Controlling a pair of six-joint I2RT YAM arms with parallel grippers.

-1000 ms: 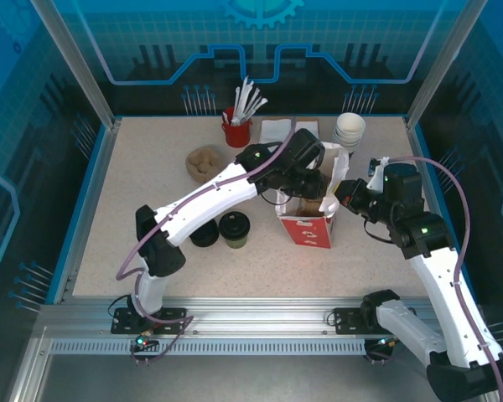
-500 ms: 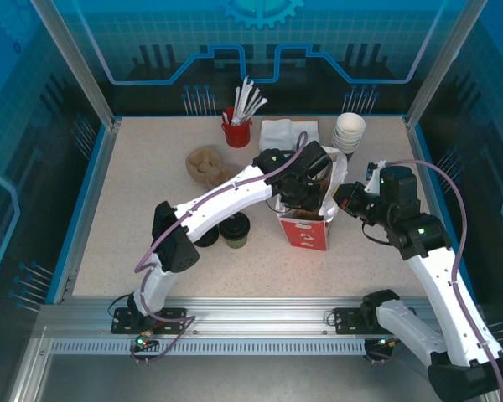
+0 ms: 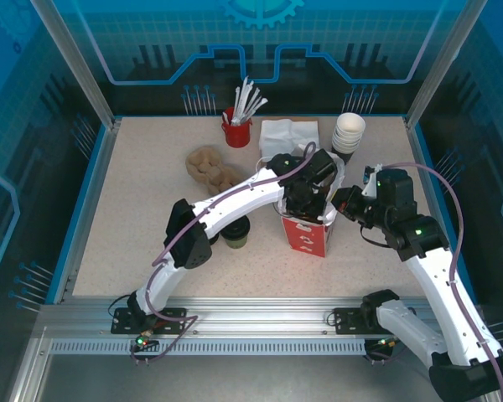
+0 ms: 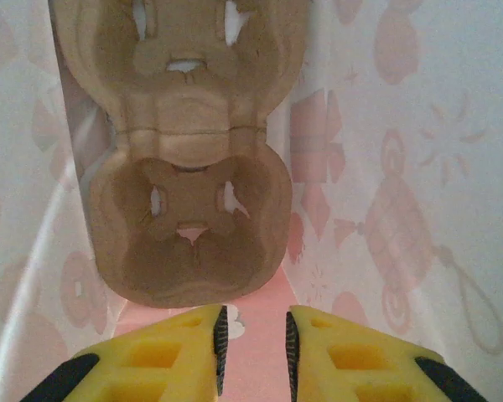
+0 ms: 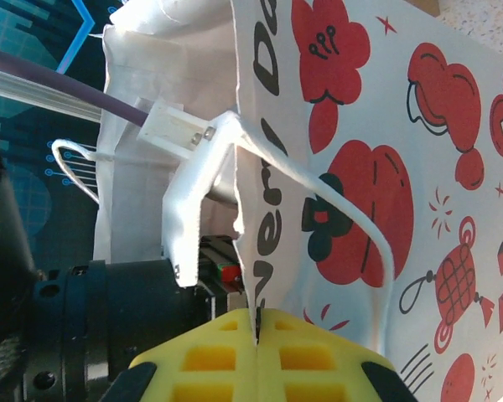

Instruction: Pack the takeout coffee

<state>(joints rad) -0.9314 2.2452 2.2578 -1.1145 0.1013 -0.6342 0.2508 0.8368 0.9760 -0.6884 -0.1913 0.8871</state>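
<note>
- Hovering inside the paper bag (image 3: 306,236), the left gripper (image 4: 254,339) is slightly parted and empty above the cup carrier (image 4: 189,226).
- The right gripper (image 5: 257,335) is clenched on the bag's rim.
- The takeout coffee (image 3: 235,233) stands upright left of the bag, nearer the left arm.

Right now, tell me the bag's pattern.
The bag is white with red prints, clearest from the right wrist.

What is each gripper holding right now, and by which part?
Right gripper pinches the paper bag by its rim. Left gripper, inside the bag, holds nothing, jaws slightly apart.
</note>
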